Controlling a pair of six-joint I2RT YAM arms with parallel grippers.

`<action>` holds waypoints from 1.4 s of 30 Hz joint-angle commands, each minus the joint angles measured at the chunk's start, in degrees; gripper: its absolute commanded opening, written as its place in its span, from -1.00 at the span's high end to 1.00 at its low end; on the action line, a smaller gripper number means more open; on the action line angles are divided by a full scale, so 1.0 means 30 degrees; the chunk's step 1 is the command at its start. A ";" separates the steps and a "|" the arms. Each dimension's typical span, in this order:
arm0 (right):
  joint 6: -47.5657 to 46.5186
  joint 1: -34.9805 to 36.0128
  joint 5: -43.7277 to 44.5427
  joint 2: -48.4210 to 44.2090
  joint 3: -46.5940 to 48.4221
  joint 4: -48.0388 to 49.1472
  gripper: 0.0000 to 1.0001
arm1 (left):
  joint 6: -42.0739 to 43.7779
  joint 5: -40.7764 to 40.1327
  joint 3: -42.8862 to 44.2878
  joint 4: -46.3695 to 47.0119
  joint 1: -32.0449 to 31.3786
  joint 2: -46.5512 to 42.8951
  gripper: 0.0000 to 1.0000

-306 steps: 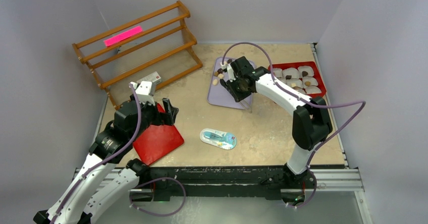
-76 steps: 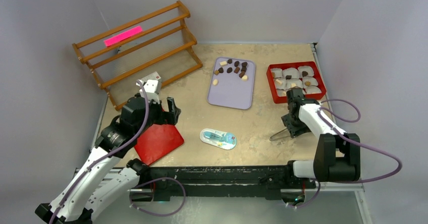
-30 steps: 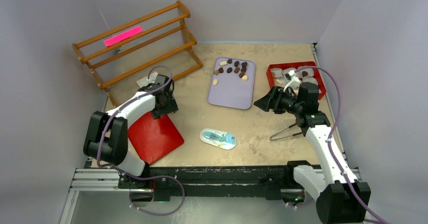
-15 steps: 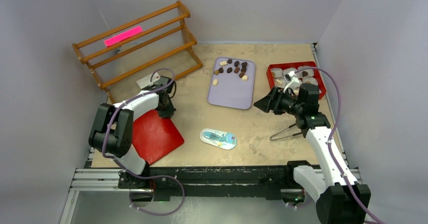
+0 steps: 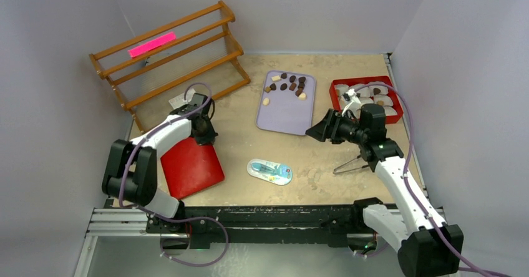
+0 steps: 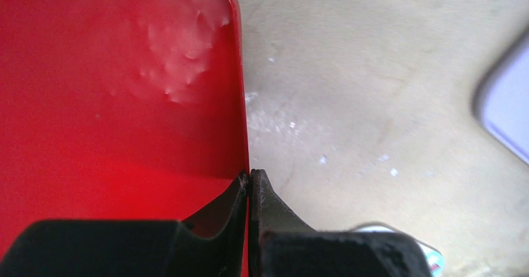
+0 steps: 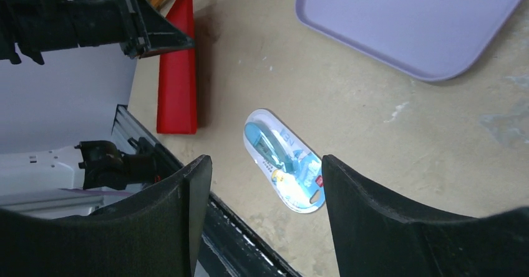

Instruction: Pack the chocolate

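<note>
A: Looking from the left wrist, what does the overhead hide?
B: The left claw (image 6: 249, 178) pinched shut at the edge of the red lid (image 6: 112, 102).
A: Chocolate (image 5: 284, 86)?
B: Roughly eleven pieces on the lavender tray (image 5: 284, 116), upper centre, above-left of the open right claw (image 7: 267, 161); more in the red box (image 5: 349, 80), in its cups (image 5: 379, 91).
</note>
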 commanded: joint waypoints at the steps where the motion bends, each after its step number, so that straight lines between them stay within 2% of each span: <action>1: 0.1639 0.1884 0.1184 0.0187 0.0034 0.1991 -0.35 | -0.0107 0.1484 0.0197 0.0028 0.0108 -0.2232 1.00; 5: 0.2694 0.3969 0.2634 0.0857 0.0071 0.3463 -0.36 | -0.0194 0.2725 0.0046 0.0255 0.0108 -0.3068 1.00; 11: 0.3983 0.7205 0.3902 0.3400 0.0489 0.5971 -0.41 | -0.0161 0.3096 -0.0028 0.0223 0.0108 -0.4285 1.00; 20: 0.4593 1.2953 0.6332 0.9698 0.3173 0.8921 -0.39 | 0.0052 0.3881 -0.0363 0.0666 0.0108 -0.4850 1.00; 25: 0.4851 1.5104 0.5628 1.3043 0.5492 1.0194 -0.37 | 0.0194 0.4030 -0.0384 0.0701 0.0111 -0.4954 1.00; 31: 0.4953 1.6050 0.6045 1.4852 0.6720 1.0329 -0.26 | 0.0257 0.4555 -0.0280 0.0746 0.0108 -0.5302 1.00; 42: 0.5545 1.6261 0.5075 1.6010 0.6984 1.1593 0.14 | -0.0033 0.5577 -0.0070 0.0798 0.0108 -0.6140 1.00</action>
